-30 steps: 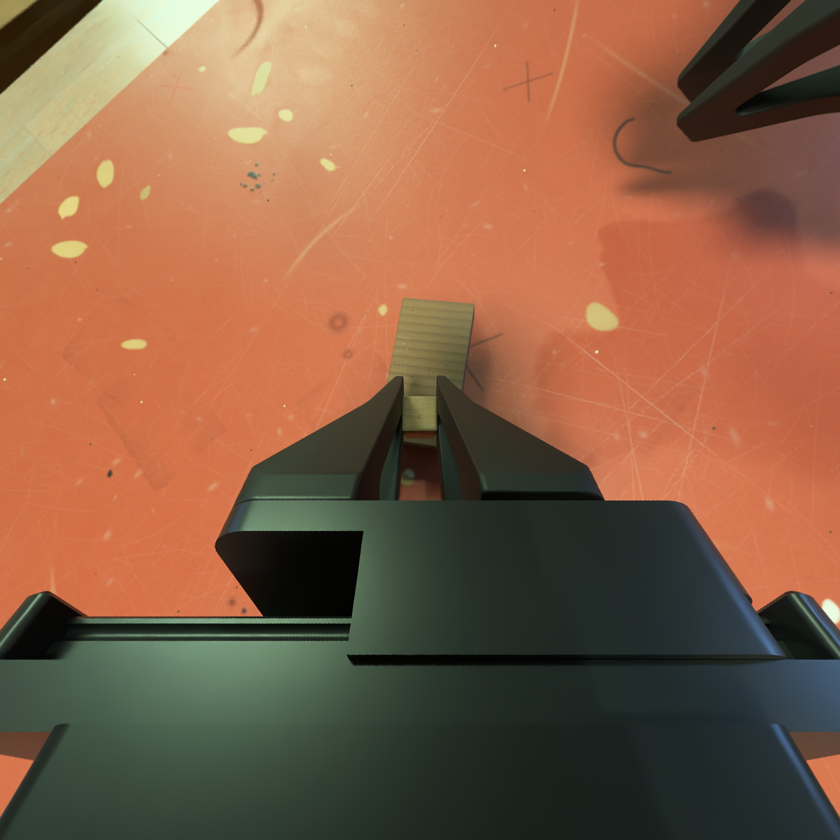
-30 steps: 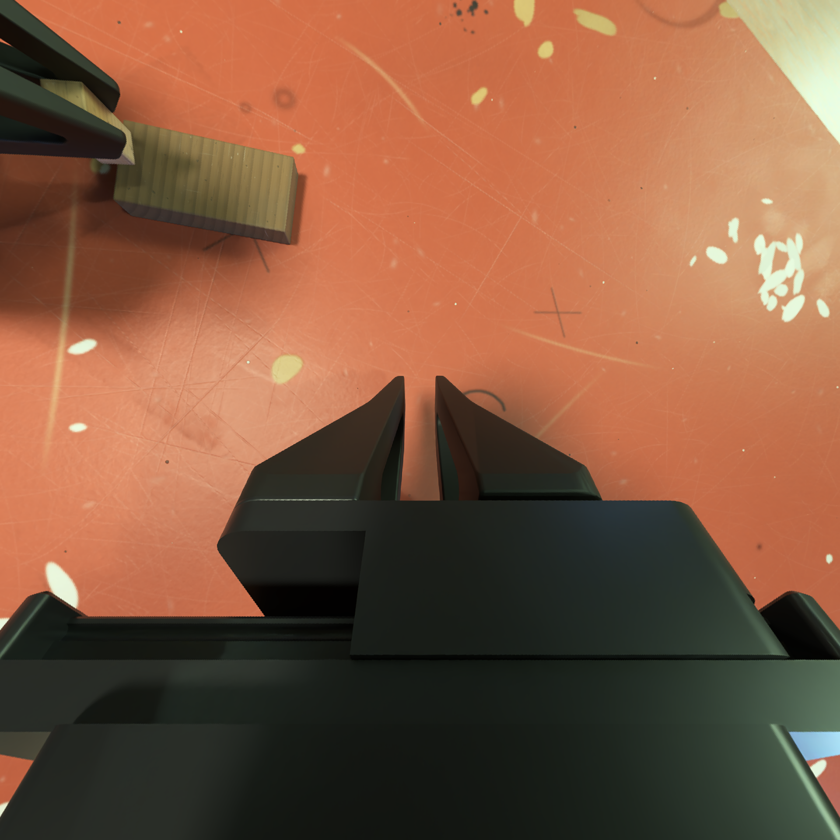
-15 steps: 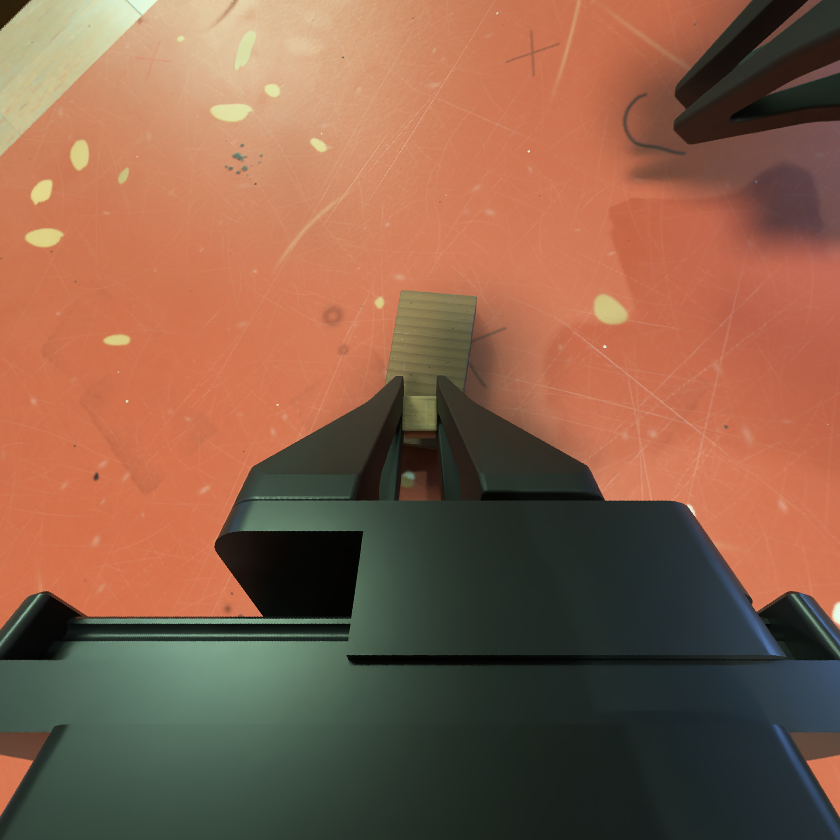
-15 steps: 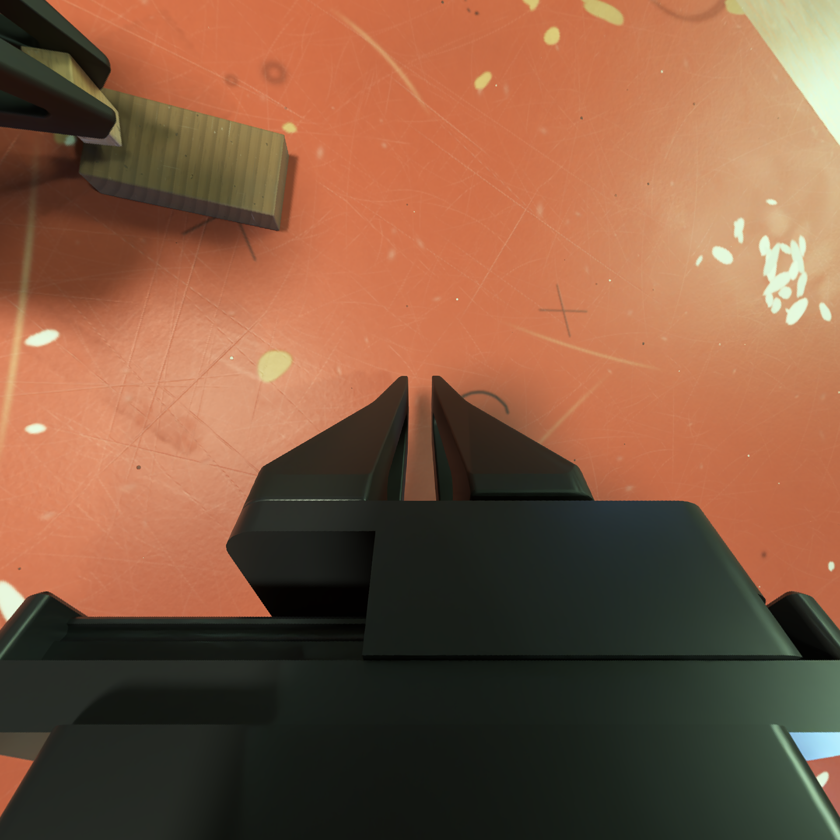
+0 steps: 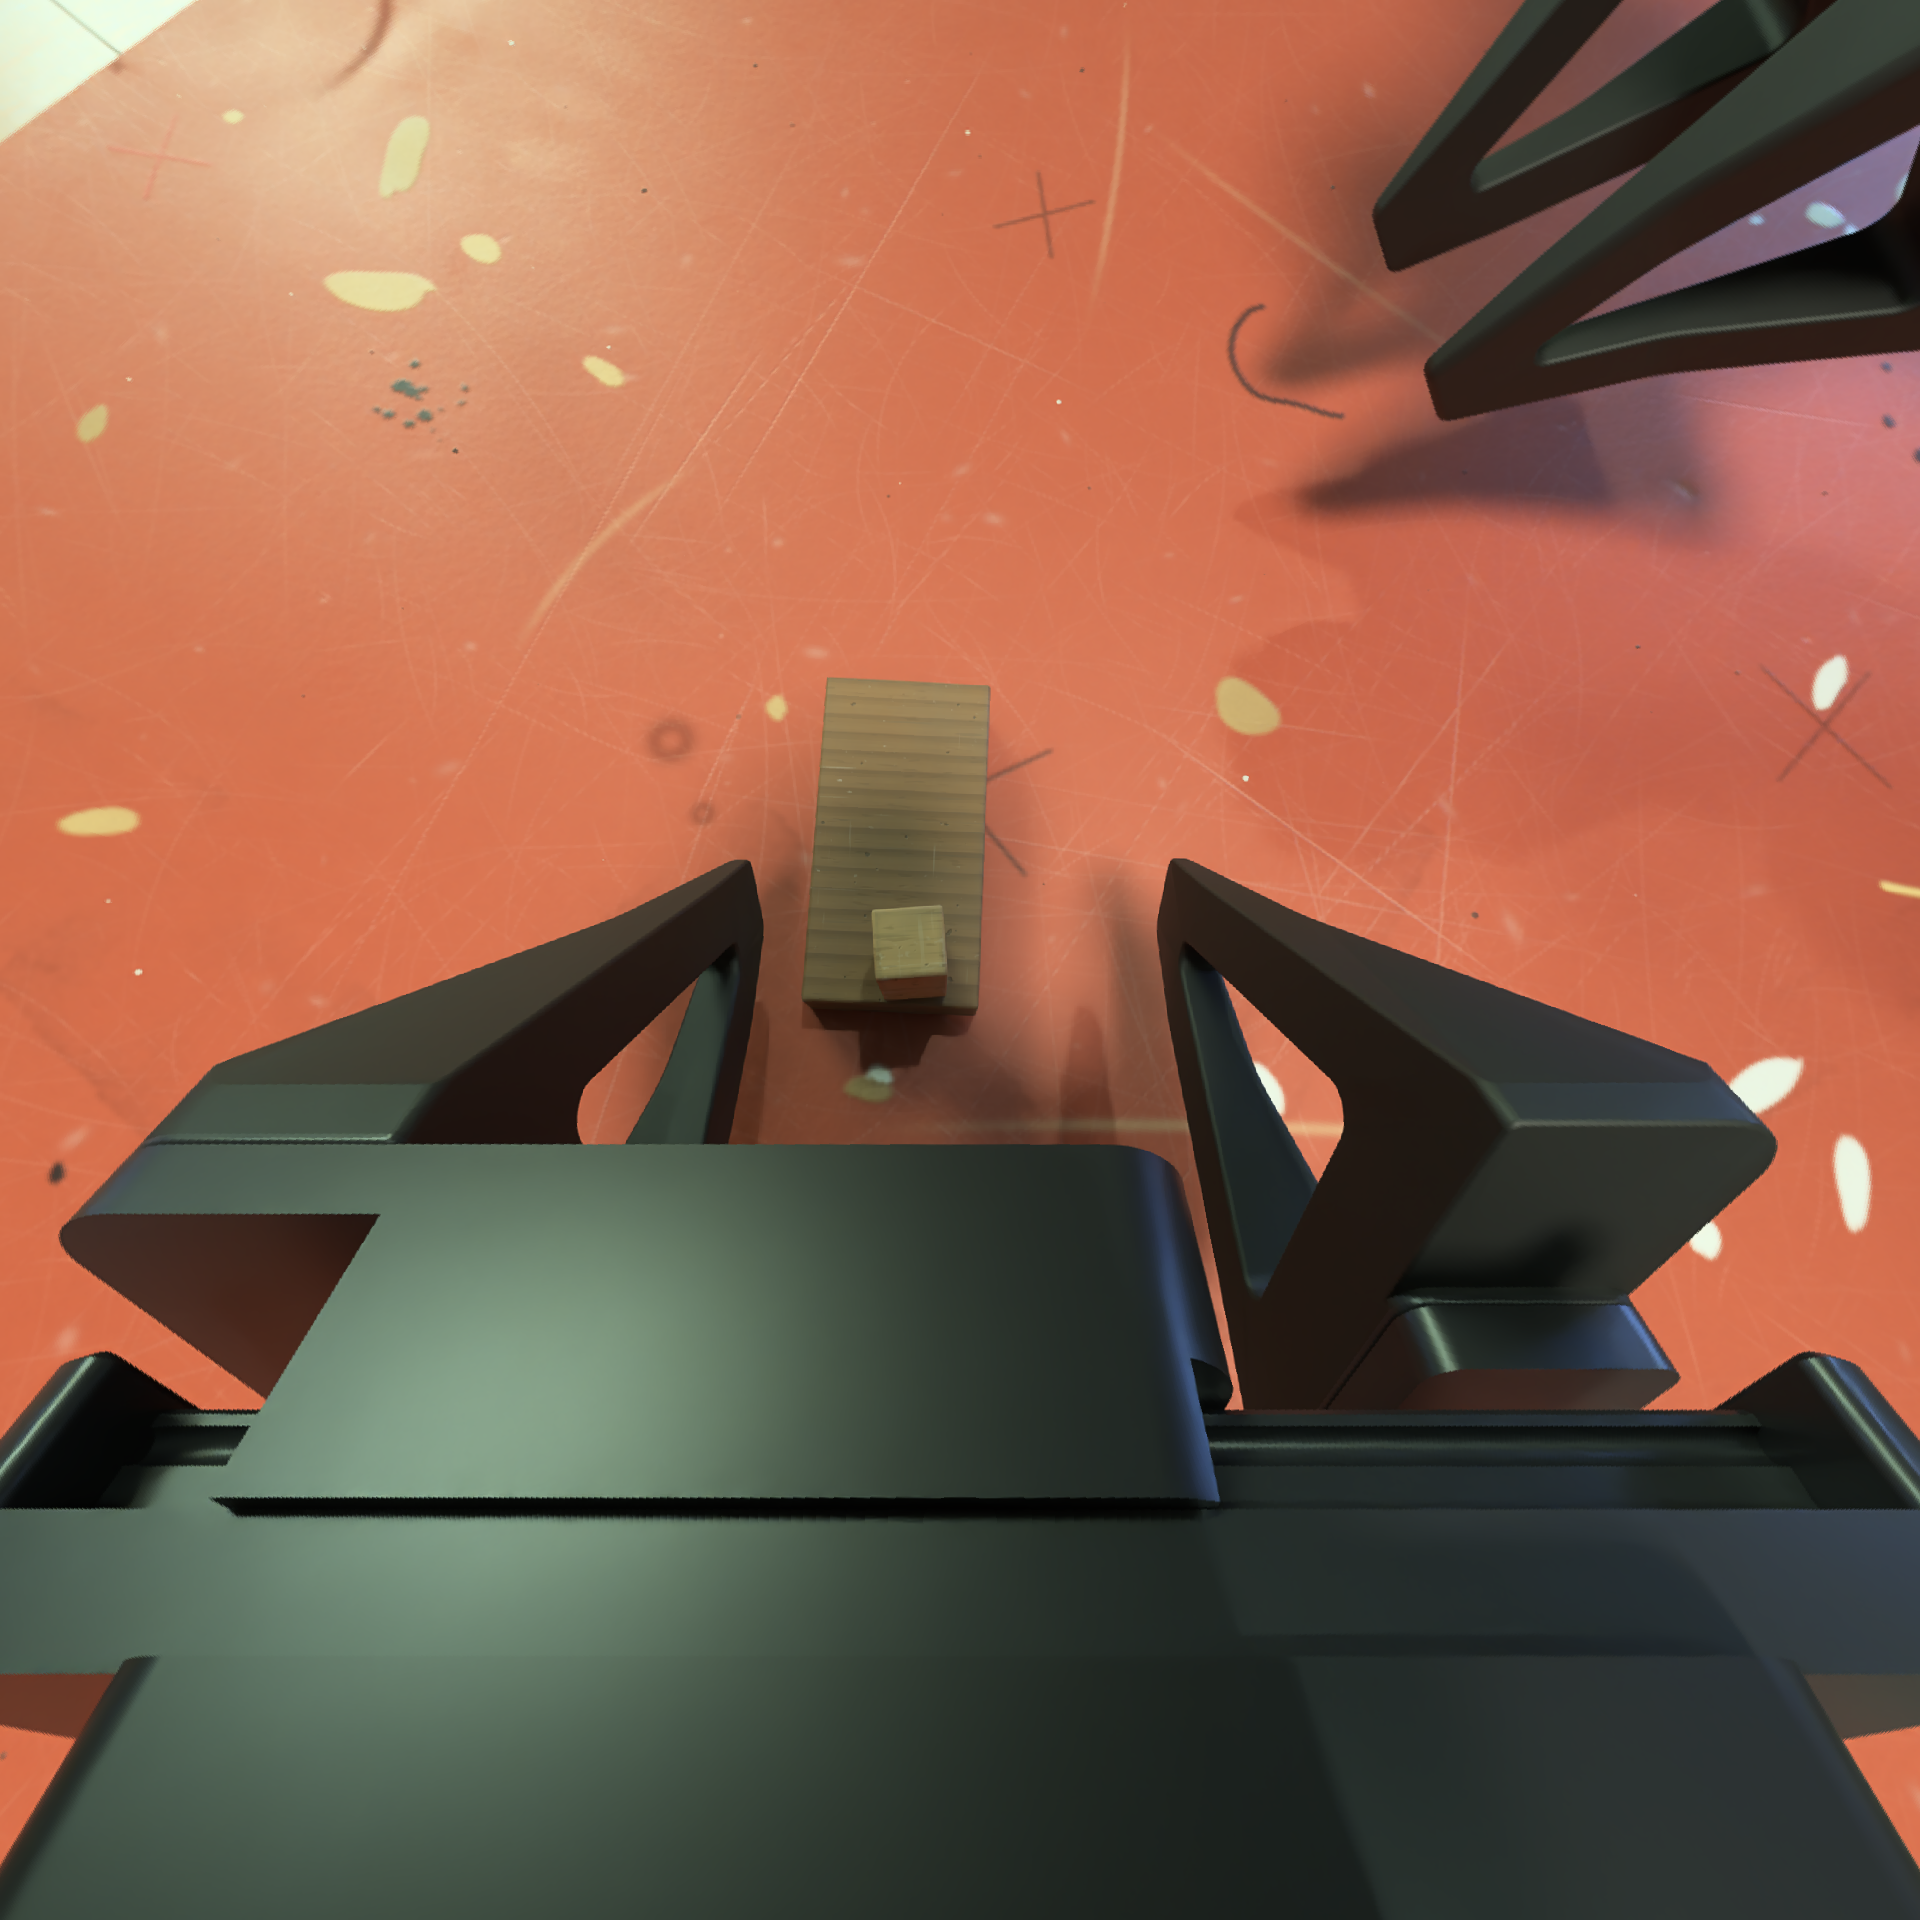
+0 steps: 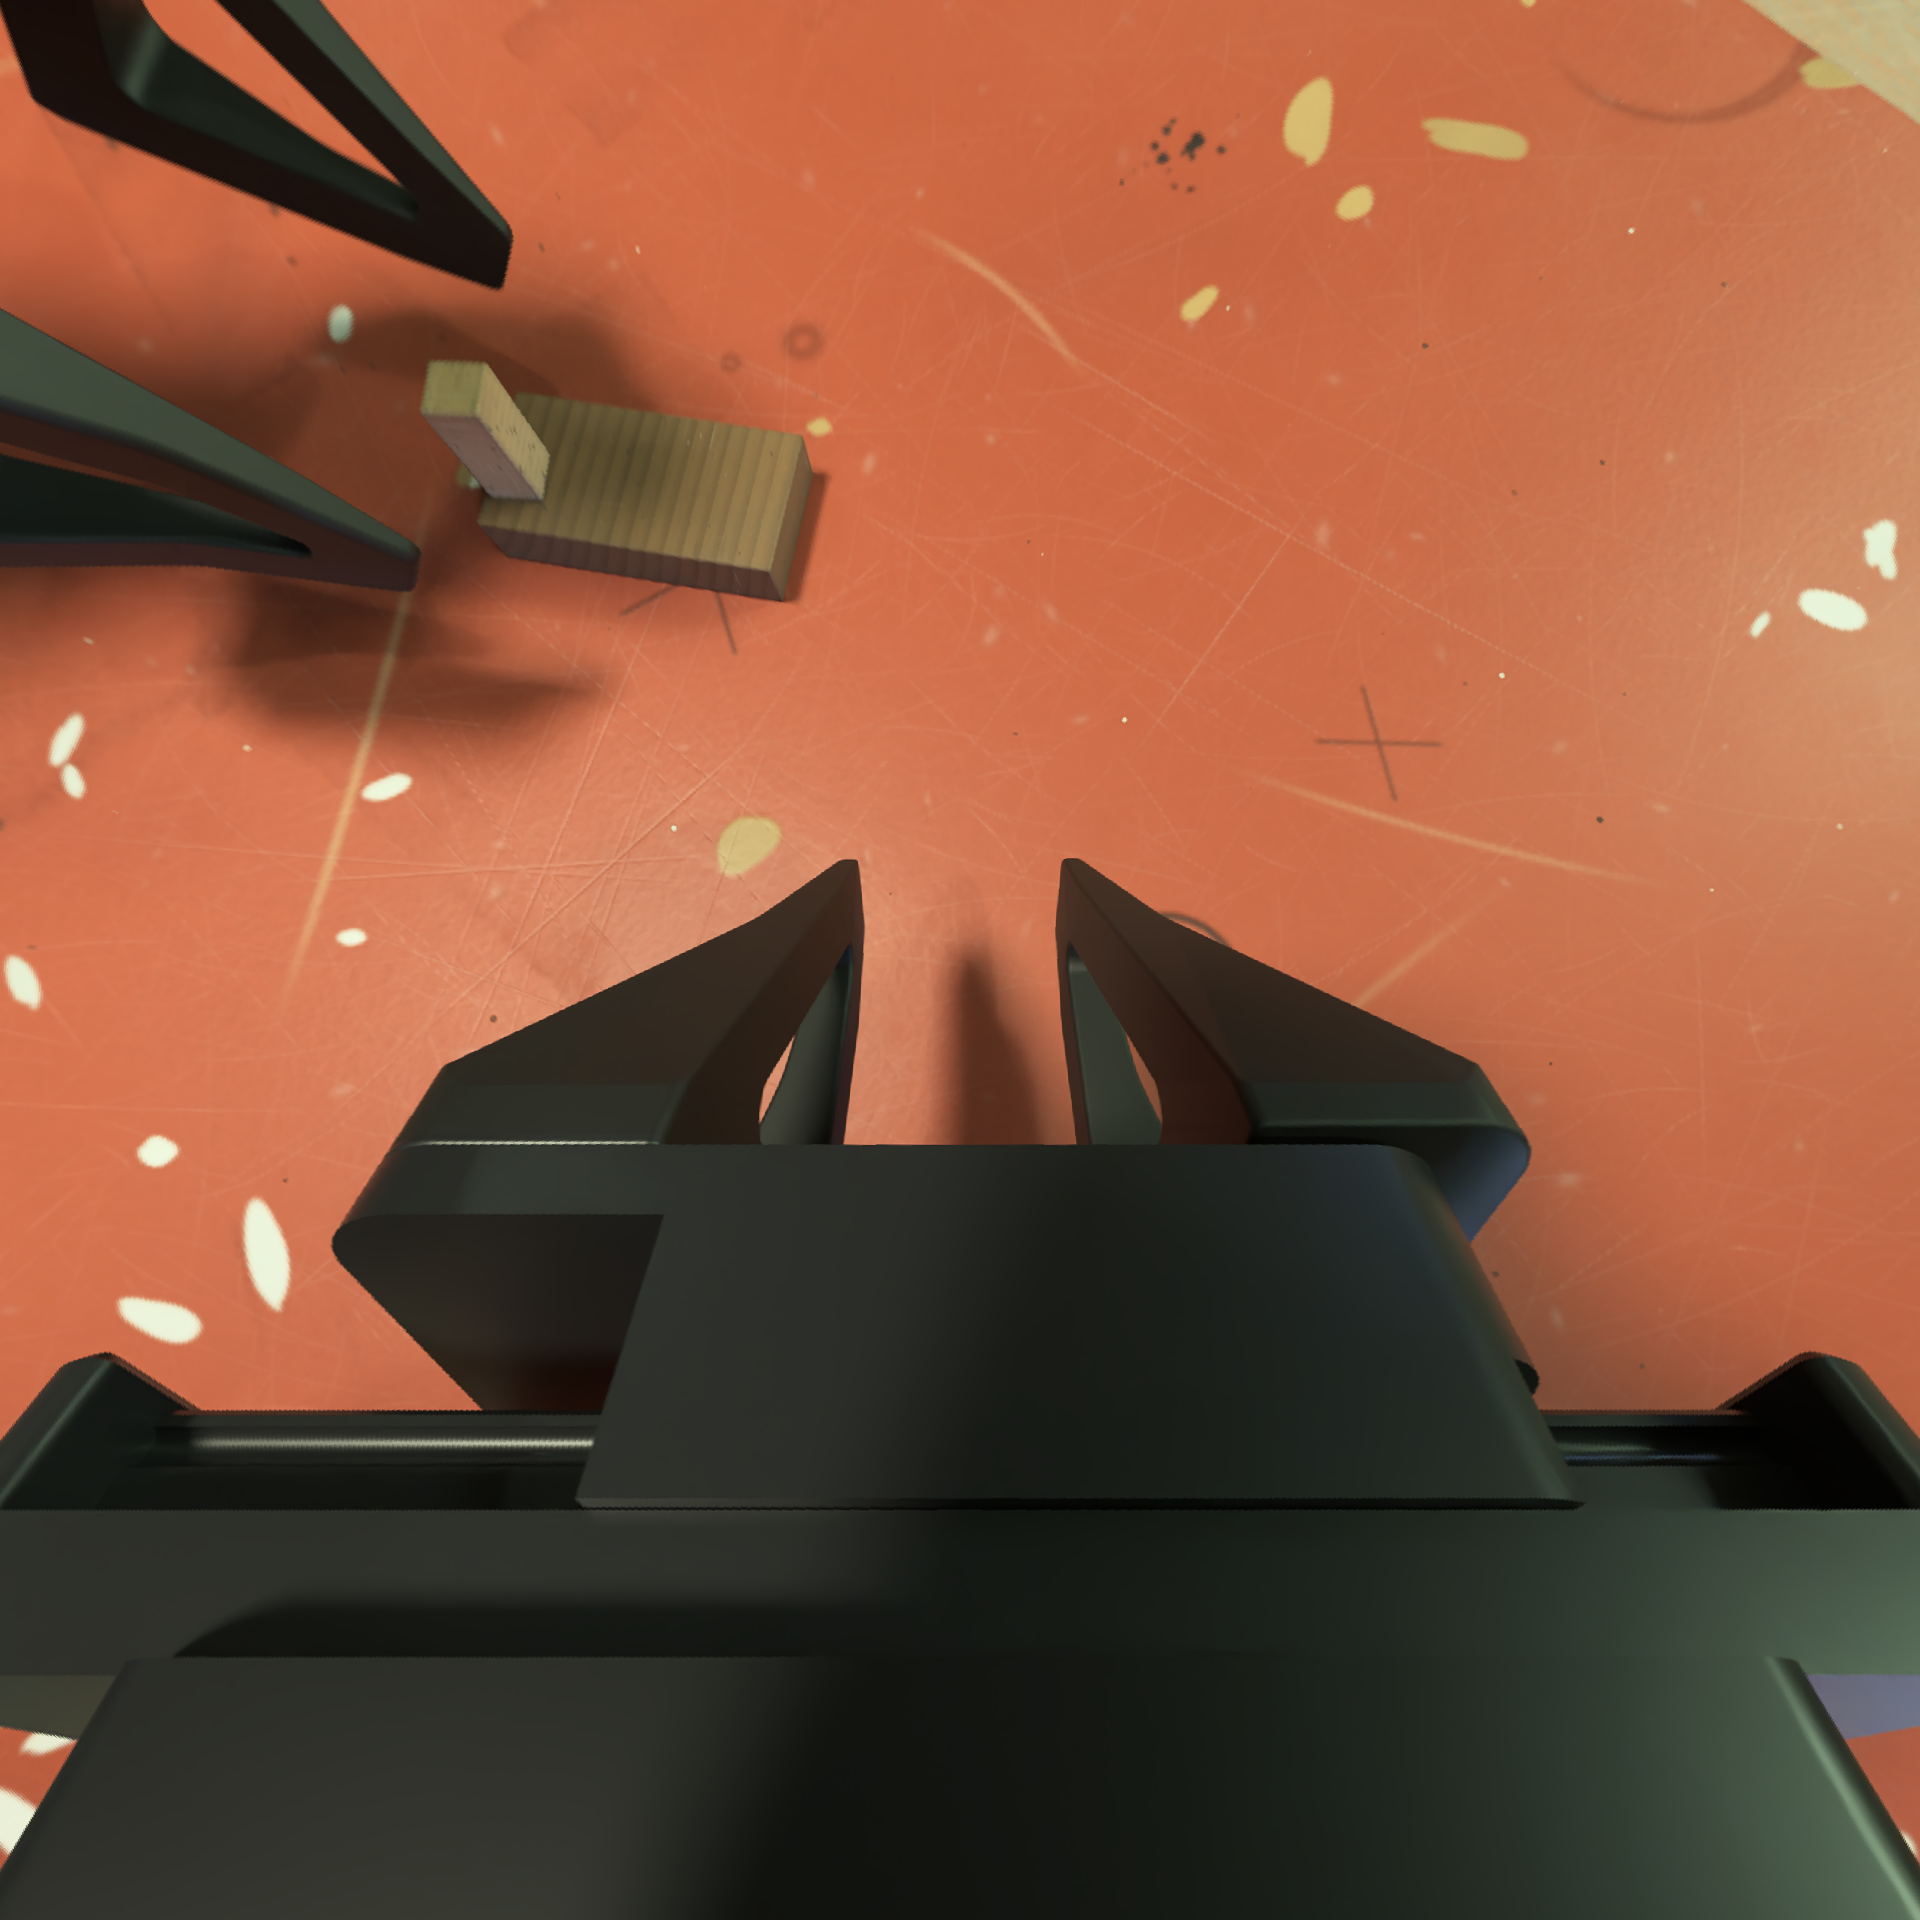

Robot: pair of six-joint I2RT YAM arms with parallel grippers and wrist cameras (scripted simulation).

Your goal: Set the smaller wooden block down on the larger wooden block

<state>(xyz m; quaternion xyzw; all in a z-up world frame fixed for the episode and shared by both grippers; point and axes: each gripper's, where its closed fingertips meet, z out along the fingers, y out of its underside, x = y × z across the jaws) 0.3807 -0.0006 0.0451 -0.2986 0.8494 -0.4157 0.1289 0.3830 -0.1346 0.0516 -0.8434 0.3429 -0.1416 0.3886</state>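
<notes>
The larger wooden block (image 5: 902, 821), flat and ridged, lies on the red mat. The smaller wooden block (image 5: 909, 951) stands upright on its near end. My left gripper (image 5: 958, 883) is open wide and empty, still low, about level with the smaller block's top, with its fingers either side of both blocks. In the right wrist view the small block (image 6: 486, 428) stands on the left end of the large block (image 6: 665, 499), with the left gripper's fingertips either side of it. My right gripper (image 6: 958, 883) is open and empty over bare mat, well apart from the blocks.
The red mat (image 5: 416, 623) is scratched and spotted with pale paint flecks and pen marks. A pale wooden surface shows at the mat's edge (image 6: 1860, 42). The right gripper's fingers (image 5: 1662, 229) show at the top right of the left wrist view.
My left gripper has opened wide and let go of the smaller block. The block now stands on the larger one. My right gripper has opened partway.
</notes>
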